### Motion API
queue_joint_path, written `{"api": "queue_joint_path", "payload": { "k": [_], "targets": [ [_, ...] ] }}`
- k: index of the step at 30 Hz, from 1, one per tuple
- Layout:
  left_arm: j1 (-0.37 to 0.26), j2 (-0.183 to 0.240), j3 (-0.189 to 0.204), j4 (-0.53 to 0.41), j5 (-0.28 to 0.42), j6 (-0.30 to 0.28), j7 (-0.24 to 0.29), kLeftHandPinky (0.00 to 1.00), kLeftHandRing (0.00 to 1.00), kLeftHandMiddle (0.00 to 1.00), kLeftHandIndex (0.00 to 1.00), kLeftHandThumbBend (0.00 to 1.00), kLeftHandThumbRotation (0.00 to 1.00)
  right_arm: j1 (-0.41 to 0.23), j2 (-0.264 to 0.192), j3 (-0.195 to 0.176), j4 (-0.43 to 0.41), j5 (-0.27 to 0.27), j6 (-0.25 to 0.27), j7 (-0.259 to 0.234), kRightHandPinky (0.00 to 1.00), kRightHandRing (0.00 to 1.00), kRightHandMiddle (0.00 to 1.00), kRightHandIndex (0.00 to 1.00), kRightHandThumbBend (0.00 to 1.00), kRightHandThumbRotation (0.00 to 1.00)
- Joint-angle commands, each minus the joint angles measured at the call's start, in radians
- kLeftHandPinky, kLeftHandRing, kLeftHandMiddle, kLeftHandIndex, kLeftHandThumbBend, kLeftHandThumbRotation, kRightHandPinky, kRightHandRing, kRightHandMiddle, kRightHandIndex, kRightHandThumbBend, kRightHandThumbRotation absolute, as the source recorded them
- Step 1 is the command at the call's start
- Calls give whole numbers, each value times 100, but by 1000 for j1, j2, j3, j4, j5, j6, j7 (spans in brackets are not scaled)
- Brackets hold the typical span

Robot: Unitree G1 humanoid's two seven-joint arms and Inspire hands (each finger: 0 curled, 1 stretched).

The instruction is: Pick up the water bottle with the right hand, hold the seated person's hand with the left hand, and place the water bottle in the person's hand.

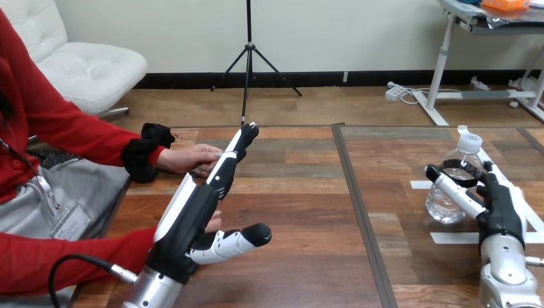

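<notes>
Brown wooden worktop [301, 212] lies across the lower part of the view. At its right side the water bottle [457, 176] stands upright near white tape strips [449, 237]. The right hand [500, 208] is open round it: the thumb crosses its front, and the fingers are mostly hidden behind it. The left hand [192, 221] reaches to the person's hand [189, 158] with fingers [231, 154] straight, holding nothing; whether they touch, I cannot tell. The person's other hand [214, 222] is mostly hidden behind the left palm.
</notes>
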Motion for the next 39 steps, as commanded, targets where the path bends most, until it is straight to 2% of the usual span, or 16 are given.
{"api": "queue_joint_path", "payload": {
  "k": [1, 6, 9, 12, 19, 24, 29, 39],
  "targets": [
    [-20, 20, 17, -56, -20, -26, 0, 98, 100, 100, 100, 100, 79, -96, 26, -27, -5, 24, -2, -63, 47, 53, 58, 56, 97, 14],
    [-11, 21, 15, -71, -30, -22, -6, 98, 100, 100, 100, 100, 79, -104, 37, -59, -4, 63, -1, -70, 22, 26, 30, 29, 89, 4],
    [-6, 22, 16, -77, -28, -27, -5, 97, 100, 100, 100, 100, 78, -108, 40, -72, -3, 78, 1, -78, 15, 18, 22, 20, 83, 2],
    [2, 25, 15, -89, -30, -28, -6, 97, 100, 100, 100, 100, 78, -113, 43, -92, -3, 104, 11, -61, 11, 14, 17, 16, 78, 1],
    [23, 30, 6, -126, -70, -11, -36, 98, 100, 100, 100, 100, 77, -112, 40, -112, -3, 132, 23, -18, 6, 9, 12, 11, 69, 0],
    [37, 32, 12, -153, -71, -3, -38, 97, 100, 100, 100, 100, 76, -108, 41, -137, -7, 170, 20, 42, 4, 7, 10, 10, 67, 0],
    [45, 37, 5, -173, -100, 5, -58, 96, 100, 100, 100, 100, 76, -104, 44, -165, -9, 209, 17, 93, 2, 5, 9, 8, 66, 0],
    [65, 38, 8, -217, -118, 41, -78, 96, 100, 100, 100, 100, 74, -97, 45, -199, -13, 250, 21, 136, 0, 4, 8, 7, 66, 0]
  ]
}}
